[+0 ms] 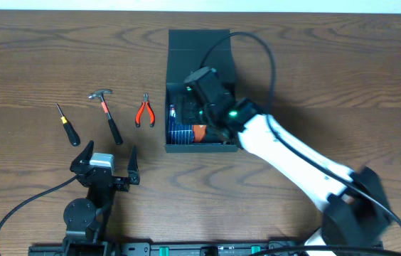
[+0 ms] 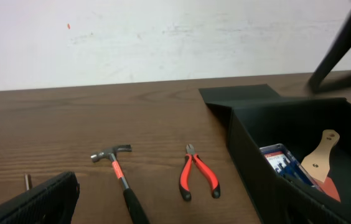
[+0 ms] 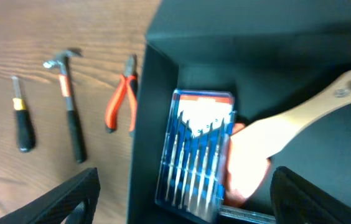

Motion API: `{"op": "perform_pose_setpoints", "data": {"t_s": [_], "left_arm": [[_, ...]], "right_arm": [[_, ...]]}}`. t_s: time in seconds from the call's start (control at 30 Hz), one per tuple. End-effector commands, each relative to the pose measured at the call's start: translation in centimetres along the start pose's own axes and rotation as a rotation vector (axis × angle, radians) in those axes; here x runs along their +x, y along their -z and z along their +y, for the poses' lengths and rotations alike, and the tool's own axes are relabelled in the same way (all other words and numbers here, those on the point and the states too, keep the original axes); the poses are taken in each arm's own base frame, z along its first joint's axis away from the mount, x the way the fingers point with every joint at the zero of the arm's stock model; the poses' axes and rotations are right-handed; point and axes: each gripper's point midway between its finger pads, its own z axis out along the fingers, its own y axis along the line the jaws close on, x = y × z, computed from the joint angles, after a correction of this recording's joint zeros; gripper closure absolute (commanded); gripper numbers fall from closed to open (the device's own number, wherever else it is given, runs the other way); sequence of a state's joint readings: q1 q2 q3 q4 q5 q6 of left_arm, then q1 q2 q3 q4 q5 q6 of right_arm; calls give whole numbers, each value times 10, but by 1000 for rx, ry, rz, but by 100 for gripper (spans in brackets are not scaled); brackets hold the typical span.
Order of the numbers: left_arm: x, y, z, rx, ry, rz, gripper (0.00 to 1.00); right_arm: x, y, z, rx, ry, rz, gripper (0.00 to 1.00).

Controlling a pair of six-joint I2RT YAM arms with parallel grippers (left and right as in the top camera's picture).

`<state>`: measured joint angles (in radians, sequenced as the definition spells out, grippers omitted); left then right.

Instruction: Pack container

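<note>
The dark container [image 1: 177, 43] stands open at the table's middle back, its flap lid lying flat behind it. It also shows in the left wrist view [image 2: 250, 146] and the right wrist view [image 3: 141, 162]. Inside lie a blue case of small screwdrivers [image 3: 194, 149] and a wooden-handled brush with an orange ferrule [image 3: 287, 121]. My right gripper [image 3: 185, 199] hangs open and empty just above them, over the container [image 1: 199, 107]. My left gripper [image 1: 105, 162] is open and empty near the front left, apart from the tools.
Left of the container lie red-handled pliers [image 1: 144, 112], a small hammer with an orange-and-black handle [image 1: 108, 114] and a black-and-yellow screwdriver [image 1: 66, 125]. They show in the left wrist view too: pliers [image 2: 197, 174], hammer [image 2: 121, 177].
</note>
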<state>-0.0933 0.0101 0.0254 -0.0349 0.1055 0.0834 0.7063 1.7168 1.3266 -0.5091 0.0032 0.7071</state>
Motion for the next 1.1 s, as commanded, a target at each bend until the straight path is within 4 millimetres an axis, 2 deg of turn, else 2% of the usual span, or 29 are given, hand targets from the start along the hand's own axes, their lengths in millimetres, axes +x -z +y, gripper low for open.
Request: {"op": "perform_pose_setpoints", "data": {"t_s": [0.0, 0.1, 0.2, 0.37, 0.5, 0.7, 0.8, 1.07], "left_arm": [[15, -1, -4, 23, -7, 41, 1], [16, -1, -4, 23, -7, 42, 2], [16, -1, -4, 23, -7, 42, 1], [15, -1, -4, 23, -7, 41, 2], [16, -1, -4, 23, -7, 42, 1], [15, -1, -4, 23, -7, 41, 2], [15, -1, 7, -39, -13, 42, 2], [16, -1, 8, -45, -13, 46, 2]], "right_arm": [[-27, 56, -9, 3, 15, -97, 22], [-34, 92, -28, 34, 13, -122, 22], [-36, 128, -53, 72, 12, -136, 18], [-24, 172, -85, 135, 38, -127, 16], [-9, 189, -100, 174, 116, -86, 13], [20, 207, -119, 228, 109, -4, 14], [30, 221, -128, 251, 110, -21, 13], [61, 239, -143, 223, 113, -92, 1]]}}
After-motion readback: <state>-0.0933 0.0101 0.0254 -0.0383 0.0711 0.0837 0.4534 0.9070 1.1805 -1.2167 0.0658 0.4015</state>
